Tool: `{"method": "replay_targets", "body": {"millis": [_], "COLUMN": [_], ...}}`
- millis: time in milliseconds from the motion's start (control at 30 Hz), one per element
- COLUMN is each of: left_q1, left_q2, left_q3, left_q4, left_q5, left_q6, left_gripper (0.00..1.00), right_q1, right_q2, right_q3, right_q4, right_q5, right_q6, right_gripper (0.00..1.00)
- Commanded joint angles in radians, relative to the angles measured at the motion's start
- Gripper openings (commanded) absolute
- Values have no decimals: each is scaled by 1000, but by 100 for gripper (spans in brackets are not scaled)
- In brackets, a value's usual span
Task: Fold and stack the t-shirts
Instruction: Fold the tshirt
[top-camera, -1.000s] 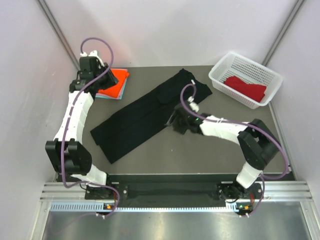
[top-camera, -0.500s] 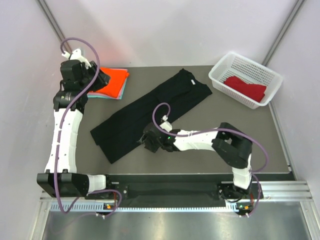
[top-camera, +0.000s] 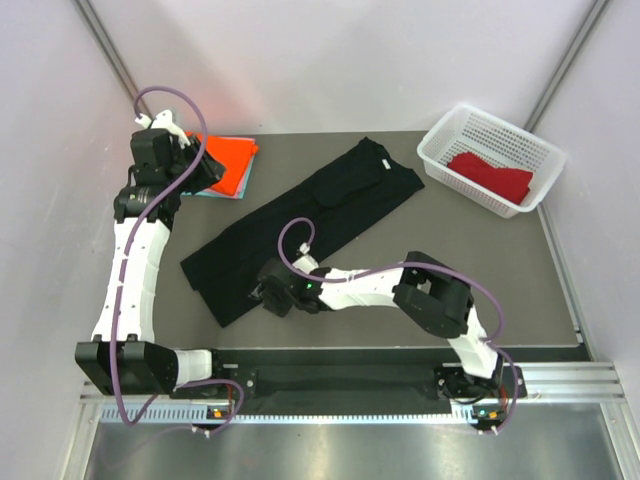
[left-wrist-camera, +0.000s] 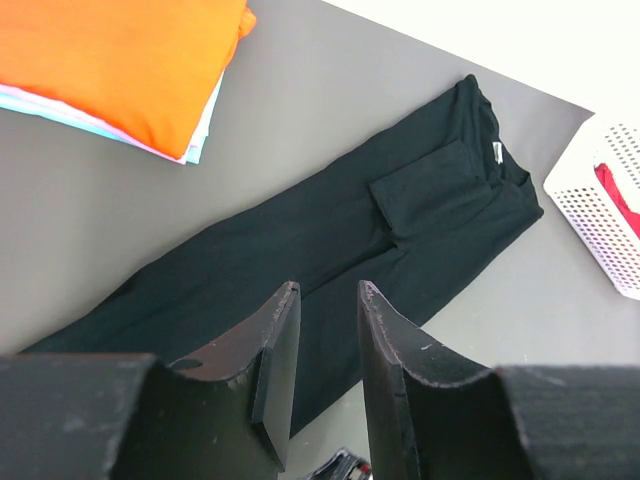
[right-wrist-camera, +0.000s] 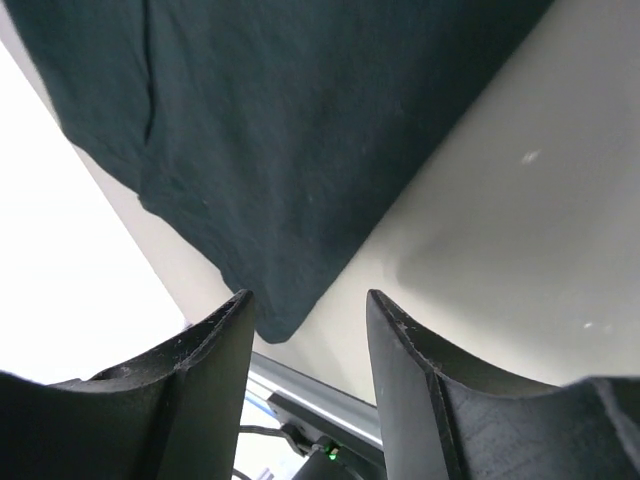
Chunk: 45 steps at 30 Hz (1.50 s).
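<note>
grey table (top-camera: 400, 305) carries a limp, light black t-shirt (top-camera: 300, 222); i'd pinch its hem corner by the near edge. left gripper (left-wrist-camera: 328, 300) and right gripper (right-wrist-camera: 310, 305) gape, empty.

Site: robotics lab test cell, not a home or shop. Evidence: left arm (top-camera: 135, 260) and right arm (top-camera: 370, 285), white w/ black joints, bolted to a black base plate (top-camera: 340, 380) on an aluminium extrusion rail (top-camera: 560, 385) at the near edge, exposed purple cables (top-camera: 290, 240) looping off both. Work surface is a plain grey table (top-camera: 500, 290) boxed in by pale walls (top-camera: 350, 60) w/ dark corner struts (top-camera: 110, 55); a black t-shirt (top-camera: 300, 220) lies flat on it, camera rig overhead and on each wrist.
</note>
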Motion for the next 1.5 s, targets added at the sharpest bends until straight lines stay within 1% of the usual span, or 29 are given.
{"method": "replay_targets", "body": {"millis": [0, 133, 500, 600, 767, 1000, 1100, 1200, 1233, 1333, 1467], "left_q1": [6, 6, 10, 13, 13, 16, 14, 16, 16, 17, 16], "left_q2": [-24, -23, -21, -15, -15, -20, -20, -24, -24, -23, -9], "left_q3": [24, 19, 18, 30, 29, 30, 30, 30, 30, 29, 22], "left_q4": [10, 7, 0, -4, 0, 0, -4, -6, -6, -7, -7], "left_q5": [6, 3, -17, -14, -9, -9, -11, -15, -18, -14, 2], "left_q6": [23, 29, 49, 49, 41, 41, 43, 46, 47, 49, 55], "left_gripper": [35, 35, 35, 36, 35, 35, 36, 35, 36, 35, 36], "right_q1": [23, 27, 26, 23, 18, 18, 18, 18, 20, 18, 20], "right_q2": [31, 57, 124, 132, 137, 178, 187, 175, 163, 126, 60], "right_q3": [62, 103, 131, 139, 149, 188, 177, 157, 151, 116, 56], "right_q4": [-37, -86, -114, -122, -120, -114, -120, -122, -122, -111, -139], "right_q5": [19, 32, 28, 22, 34, 14, 6, 17, 23, 42, 66], "right_q6": [55, 79, 125, 131, 127, 133, 145, 148, 148, 122, 64], "right_gripper": [49, 48, 46, 44, 37, 31, 26, 19, 12, 0, 0]}}
